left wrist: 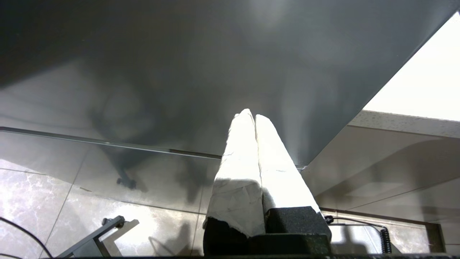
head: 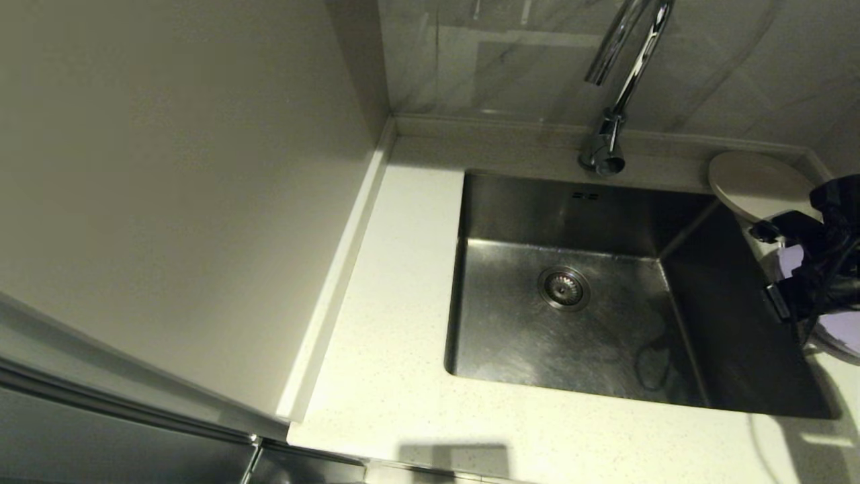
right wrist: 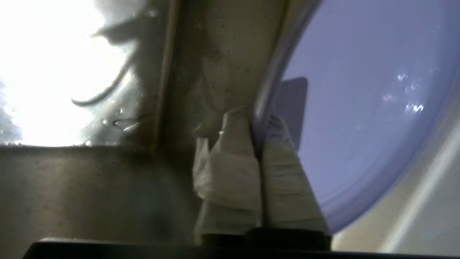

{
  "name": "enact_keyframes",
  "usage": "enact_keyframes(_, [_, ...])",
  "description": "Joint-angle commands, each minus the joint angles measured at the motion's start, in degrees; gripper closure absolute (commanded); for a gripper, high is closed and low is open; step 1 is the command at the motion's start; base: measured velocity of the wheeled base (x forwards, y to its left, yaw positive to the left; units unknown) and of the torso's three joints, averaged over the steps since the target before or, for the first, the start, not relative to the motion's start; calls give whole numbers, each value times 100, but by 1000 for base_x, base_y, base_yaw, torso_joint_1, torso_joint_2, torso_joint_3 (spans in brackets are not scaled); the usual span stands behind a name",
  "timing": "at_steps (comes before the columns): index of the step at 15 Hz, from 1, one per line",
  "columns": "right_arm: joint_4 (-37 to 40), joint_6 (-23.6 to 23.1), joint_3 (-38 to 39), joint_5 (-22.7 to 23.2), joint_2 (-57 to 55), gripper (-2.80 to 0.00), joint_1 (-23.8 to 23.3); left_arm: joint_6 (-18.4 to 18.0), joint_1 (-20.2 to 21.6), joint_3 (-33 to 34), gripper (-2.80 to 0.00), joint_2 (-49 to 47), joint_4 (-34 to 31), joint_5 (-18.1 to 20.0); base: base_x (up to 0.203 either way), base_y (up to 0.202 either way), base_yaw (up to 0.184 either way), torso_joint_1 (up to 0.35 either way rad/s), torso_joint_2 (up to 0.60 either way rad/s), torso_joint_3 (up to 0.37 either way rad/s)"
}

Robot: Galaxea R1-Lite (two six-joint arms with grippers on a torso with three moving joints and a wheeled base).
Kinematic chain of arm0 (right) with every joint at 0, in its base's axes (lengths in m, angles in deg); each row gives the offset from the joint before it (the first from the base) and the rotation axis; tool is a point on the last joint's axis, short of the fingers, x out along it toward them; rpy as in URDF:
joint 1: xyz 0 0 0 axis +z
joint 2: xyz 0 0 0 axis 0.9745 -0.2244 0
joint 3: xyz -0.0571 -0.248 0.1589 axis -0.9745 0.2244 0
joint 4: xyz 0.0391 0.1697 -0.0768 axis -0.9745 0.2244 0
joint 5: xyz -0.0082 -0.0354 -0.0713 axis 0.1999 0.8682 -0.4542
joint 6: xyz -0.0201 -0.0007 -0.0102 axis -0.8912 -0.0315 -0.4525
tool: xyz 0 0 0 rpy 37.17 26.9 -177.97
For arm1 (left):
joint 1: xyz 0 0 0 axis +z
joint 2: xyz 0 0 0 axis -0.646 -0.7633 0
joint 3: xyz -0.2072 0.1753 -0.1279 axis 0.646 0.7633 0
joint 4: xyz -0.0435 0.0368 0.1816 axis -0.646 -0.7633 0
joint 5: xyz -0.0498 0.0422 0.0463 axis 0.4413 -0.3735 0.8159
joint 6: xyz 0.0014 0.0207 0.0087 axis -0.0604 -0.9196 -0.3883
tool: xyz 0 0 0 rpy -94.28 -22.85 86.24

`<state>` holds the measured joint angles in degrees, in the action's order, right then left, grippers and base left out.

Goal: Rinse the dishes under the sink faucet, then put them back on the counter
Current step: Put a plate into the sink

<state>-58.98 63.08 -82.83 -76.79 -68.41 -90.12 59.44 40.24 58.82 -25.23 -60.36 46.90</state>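
At the right edge of the head view my right gripper (head: 796, 265) is shut on the rim of the lavender-purple plate (head: 843, 329), just right of the sink (head: 510, 336). In the right wrist view the taped fingers (right wrist: 230, 151) pinch the rim, and the plate (right wrist: 359, 126) lies over the counter (right wrist: 222, 72). The beige plate (head: 756, 181) rests at the sink's back right corner. The faucet (head: 621, 74) stands behind the basin; no water runs from it. The white bowl is out of view. My left gripper (left wrist: 250, 115) is shut on nothing, low beside a dark cabinet front.
A drain strainer (head: 564, 288) sits in the wet basin floor, with overflow slots (head: 584, 195) in the back wall. The cream counter (head: 396, 282) runs along the sink's left and front. A tall pale panel (head: 168, 168) rises at the left.
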Motion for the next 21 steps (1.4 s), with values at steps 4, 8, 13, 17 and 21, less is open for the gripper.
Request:
enact_keyframes(4, [-680, -18, 81, -18, 117, 0, -98, 7, -8, 0, 0, 18, 0, -6, 0, 0, 0, 0, 0, 0])
enact_keyframes(8, [-1704, -548, 696, 9, 551, 0, -388, 7, 0, 0, 0, 18, 0, -6, 0, 0, 0, 0, 0, 0])
enact_keyframes(13, [-1771, -728, 1744, 13, 1890, 0, -562, 7, 0, 0, 0, 20, 0, -6, 0, 0, 0, 0, 0, 0])
enact_keyframes(17, [-1771, -1047, 2202, 664, 2711, 0, -429, 7, 0, 0, 0, 18, 0, -6, 0, 0, 0, 0, 0, 0])
enact_keyframes(21, [-1778, -1074, 2255, 695, 3037, 0, 417, 4, 0, 0, 0, 18, 0, -6, 0, 0, 0, 0, 0, 0])
